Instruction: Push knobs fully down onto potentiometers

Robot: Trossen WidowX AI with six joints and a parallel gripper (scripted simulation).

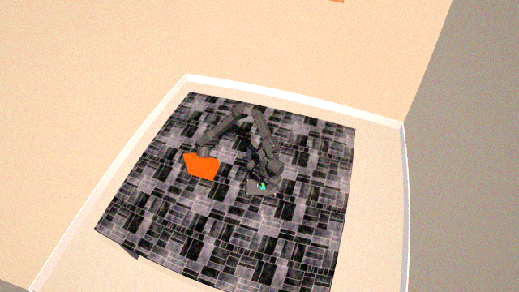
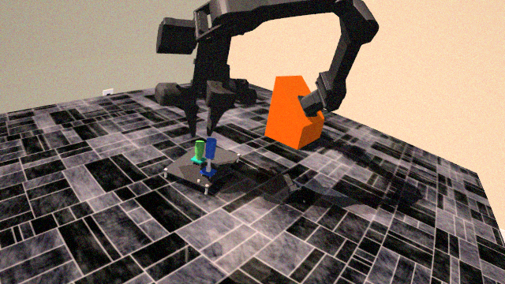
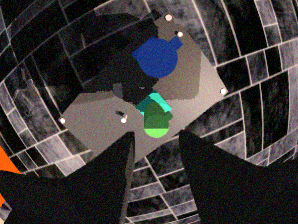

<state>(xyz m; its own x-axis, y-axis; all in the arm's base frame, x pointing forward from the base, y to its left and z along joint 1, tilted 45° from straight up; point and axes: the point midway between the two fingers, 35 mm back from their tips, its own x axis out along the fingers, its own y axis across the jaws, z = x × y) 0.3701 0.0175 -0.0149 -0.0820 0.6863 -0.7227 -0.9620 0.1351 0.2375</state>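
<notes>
The circuit board (image 1: 252, 189) (image 2: 183, 167) (image 3: 100, 120) stands on short pale legs. The green knob (image 2: 200, 150) (image 3: 156, 120) sits down at the teal potentiometer (image 2: 198, 160) (image 3: 162, 101), with no bare shaft visible between them. The blue knob (image 2: 211, 148) (image 3: 157, 59) stands high on its shaft; a length of grey shaft (image 2: 208, 165) shows between it and the blue potentiometer (image 2: 207, 172). My gripper (image 2: 201, 135) (image 3: 157, 137) is partly open and empty. Its fingertips are apart, a little above the green knob and touching neither knob.
An orange block (image 1: 203, 167) (image 2: 288, 106) stands beside the board, with the arm's lower end at it. The arm arches over from there. Small pale posts (image 3: 123, 120) rise from the board. The arm's shadow falls over part of the board.
</notes>
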